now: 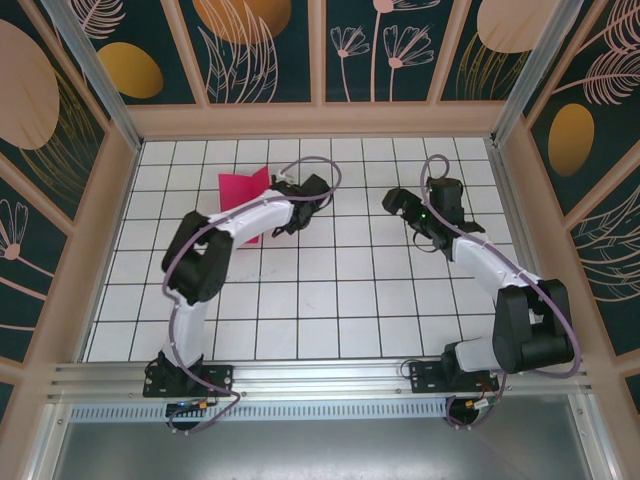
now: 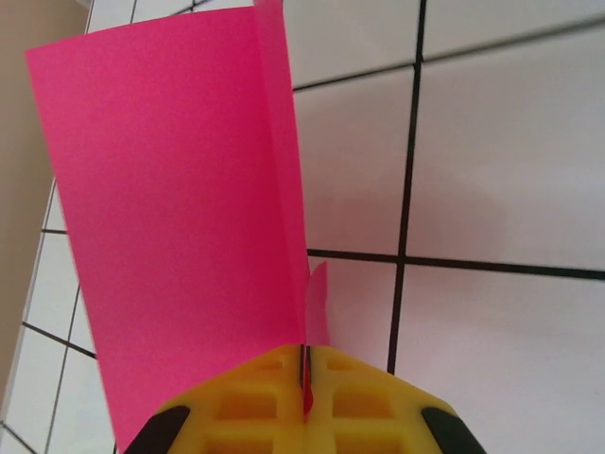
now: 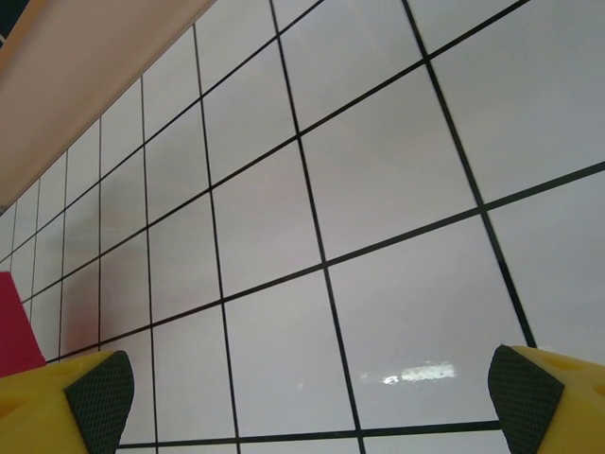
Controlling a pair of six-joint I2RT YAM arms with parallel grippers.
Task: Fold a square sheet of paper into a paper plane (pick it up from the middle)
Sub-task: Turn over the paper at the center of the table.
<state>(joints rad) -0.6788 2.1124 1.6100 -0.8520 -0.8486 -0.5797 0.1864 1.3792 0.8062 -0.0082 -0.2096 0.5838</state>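
White gridded tabletop [image 1: 330, 300], boxed in by painted panels.
The surface is white with thin black lines, glossy enough to catch a soft glare. Pale wooden framing [image 1: 320, 120] runs along its far and side edges, carrying dark teal wall panels [image 1: 260, 45] painted with peach and gold leaves and flowers. A ribbed metal rail [image 1: 320, 372] lines the near edge.

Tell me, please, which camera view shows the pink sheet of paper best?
The left wrist view: the pink sheet appears large, pinched in the left gripper. The top external view shows it small, partly behind the arm; the right wrist view catches a sliver.
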